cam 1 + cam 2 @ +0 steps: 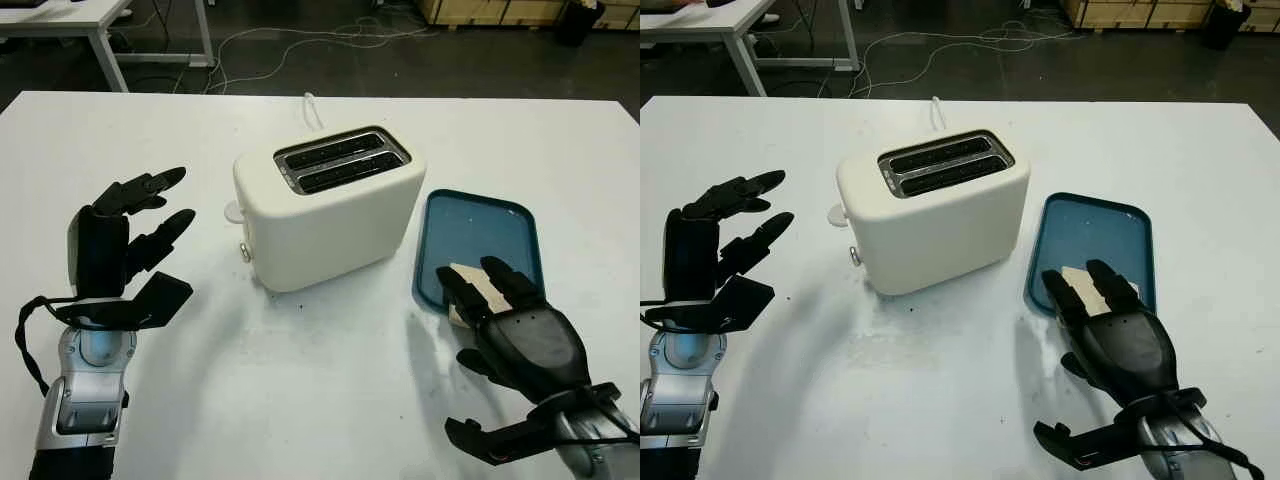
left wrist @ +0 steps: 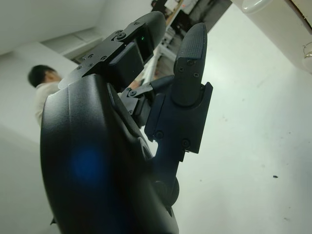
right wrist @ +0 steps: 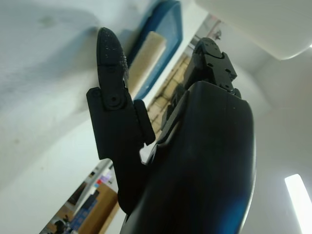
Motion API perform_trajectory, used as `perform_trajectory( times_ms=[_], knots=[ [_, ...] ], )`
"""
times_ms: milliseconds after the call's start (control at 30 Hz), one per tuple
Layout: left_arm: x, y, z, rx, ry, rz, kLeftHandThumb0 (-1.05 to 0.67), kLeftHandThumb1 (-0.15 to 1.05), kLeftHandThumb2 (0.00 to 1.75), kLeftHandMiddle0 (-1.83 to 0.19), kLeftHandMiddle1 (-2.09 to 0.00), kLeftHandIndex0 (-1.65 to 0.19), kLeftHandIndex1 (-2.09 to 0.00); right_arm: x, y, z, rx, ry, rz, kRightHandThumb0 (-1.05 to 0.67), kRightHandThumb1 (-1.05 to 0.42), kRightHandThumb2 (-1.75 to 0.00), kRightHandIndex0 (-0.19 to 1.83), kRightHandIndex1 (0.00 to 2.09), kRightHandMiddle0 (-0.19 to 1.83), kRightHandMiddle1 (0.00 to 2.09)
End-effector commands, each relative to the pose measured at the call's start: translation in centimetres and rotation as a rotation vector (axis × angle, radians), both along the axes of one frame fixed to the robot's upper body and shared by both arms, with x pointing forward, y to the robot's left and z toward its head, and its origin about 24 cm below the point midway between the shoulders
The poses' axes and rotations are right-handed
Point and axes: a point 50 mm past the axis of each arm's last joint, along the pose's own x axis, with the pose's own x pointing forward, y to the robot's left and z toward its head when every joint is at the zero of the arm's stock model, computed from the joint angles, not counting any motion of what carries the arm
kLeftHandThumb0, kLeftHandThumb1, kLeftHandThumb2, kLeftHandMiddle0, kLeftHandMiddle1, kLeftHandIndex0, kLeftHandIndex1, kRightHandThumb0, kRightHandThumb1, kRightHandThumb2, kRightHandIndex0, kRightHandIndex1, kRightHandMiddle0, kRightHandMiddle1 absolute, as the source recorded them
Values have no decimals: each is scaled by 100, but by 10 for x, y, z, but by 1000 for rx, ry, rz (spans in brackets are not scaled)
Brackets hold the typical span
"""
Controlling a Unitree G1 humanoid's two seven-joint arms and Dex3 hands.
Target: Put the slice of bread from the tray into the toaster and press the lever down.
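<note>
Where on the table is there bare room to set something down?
Free: the table in front of the toaster, between the open left hand and right hand; also behind the toaster. Crowded: the tray's near end, where the right hand covers the bread.

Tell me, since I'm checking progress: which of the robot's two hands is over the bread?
The right hand: its fingers reach over the near end of the blue tray, above the bread slice. The left hand is open, left of the toaster.
</note>
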Motion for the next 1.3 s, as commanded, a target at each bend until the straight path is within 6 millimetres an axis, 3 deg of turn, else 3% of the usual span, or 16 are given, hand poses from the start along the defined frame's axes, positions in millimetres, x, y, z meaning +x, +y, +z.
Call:
perform_trajectory(
  times_ms=[0, 167, 300, 500, 667, 700, 800, 833, 900, 967, 1000, 1033, 1133, 1267],
  knots=[
    [-2, 1, 3, 12, -7, 4, -55, 92, 17, -52, -108, -88, -4, -1, -4, -9, -20, -25, -15, -39, -92, -30, 4, 2, 7, 3],
    [-2, 1, 3, 9, -3, -2, -56, 92, 18, -51, -109, -88, -4, 1, -10, -17, -54, -36, -37, -15, -92, -48, 4, 4, 8, 4],
    [-2, 1, 3, 6, -5, -10, -56, 92, 17, -51, -109, -88, -4, 3, -12, -22, -66, -33, -70, -11, -92, -60, 4, 6, 9, 4],
    [-2, 1, 3, 16, -1, -17, -55, 92, 17, -51, -109, -88, -4, 5, -15, -23, -124, -41, -88, -10, -89, -59, 4, 11, 11, 4],
    [-3, 0, 4, 13, -3, -27, -54, 92, 17, -50, -110, -88, -4, 6, -16, -22, -153, -20, -117, -15, -92, -48, 0, 19, 10, 4],
    [-3, 0, 4, 12, -2, -26, -54, 92, 17, -50, -110, -88, -4, 7, -16, -22, -162, -23, -120, -14, -92, -46, 0, 23, 11, 5],
    [-3, 0, 4, 10, -5, -25, -54, 92, 16, -50, -109, -89, -4, 8, -16, -20, -223, -30, -95, -12, -92, -33, 0, 67, 22, 11],
    [-3, 0, 4, 11, -8, -24, -54, 92, 16, -50, -109, -89, -4, 8, -16, -19, -247, -31, -83, -13, -92, -22, 9, 125, 39, 24],
    [-3, 0, 4, 14, -13, -22, -54, 92, 16, -50, -110, -89, -4, 9, -15, -15, -247, -32, -58, -15, -92, -12, 47, 162, 46, 71],
    [-3, 0, 4, 12, -17, -22, -54, 92, 16, -50, -110, -89, -3, 9, -15, -13, -179, -54, -38, -26, -91, -4, 93, 172, 50, 111],
    [-3, 0, 4, 12, -17, -21, -54, 92, 16, -50, -110, -89, -3, 9, -15, -12, -154, -70, -27, -30, -91, -3, 101, 173, 50, 117],
    [-3, 0, 4, 13, -16, -19, -54, 92, 16, -50, -110, -89, -3, 10, -15, -11, -141, -74, -23, -33, -91, -2, 105, 174, 49, 123],
    [-3, 0, 4, 10, -15, -21, -54, 92, 17, -49, -111, -88, -3, 11, -16, -10, -124, -126, 21, -40, -92, -19, 116, 174, 36, 164],
    [-3, 0, 3, 8, -18, -21, -53, 92, 16, -50, -111, -88, -3, 11, -16, -6, -79, -177, 53, -43, -92, -45, 120, 175, 47, 174]
  ],
)
